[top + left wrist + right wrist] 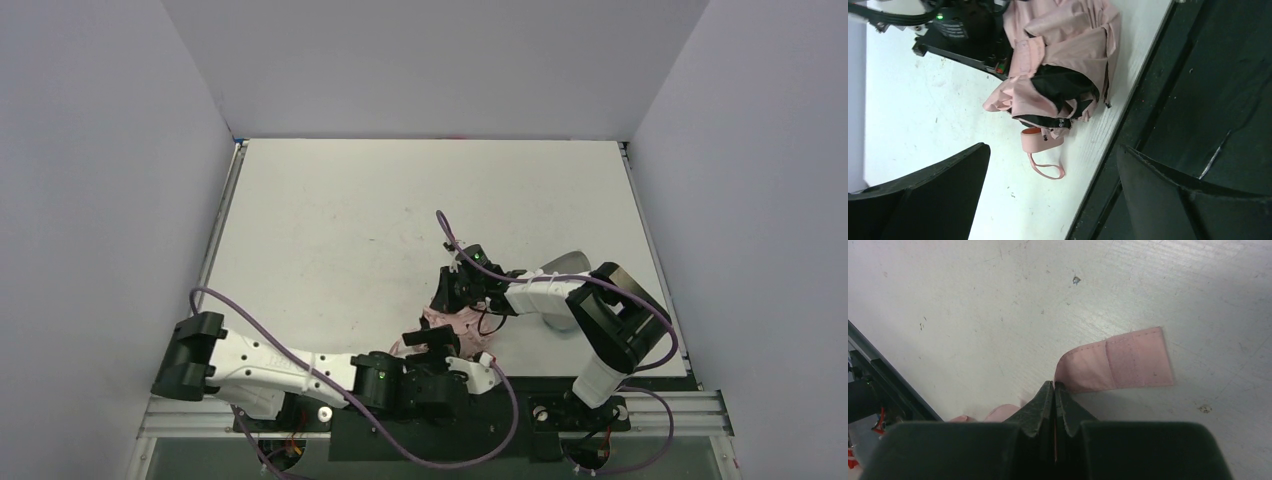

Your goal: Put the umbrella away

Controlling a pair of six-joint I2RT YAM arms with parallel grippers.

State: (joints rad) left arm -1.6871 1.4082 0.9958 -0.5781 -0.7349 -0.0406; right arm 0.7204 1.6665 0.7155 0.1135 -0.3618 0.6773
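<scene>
Spread wide, the left jaws hang just short of the umbrella (1058,75), touching nothing; it lies bunched at the near edge of the surface (923,115), its handle (1037,140) and loop (1048,171) toward them; the right jaws are pressed together, pinching its pink strap (1128,365).

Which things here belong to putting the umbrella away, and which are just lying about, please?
Job in hand:
- umbrella
- its fastening strap, pinched in the shut right gripper
- open left gripper

Lying about:
- pale rounded object, partly hidden
</scene>
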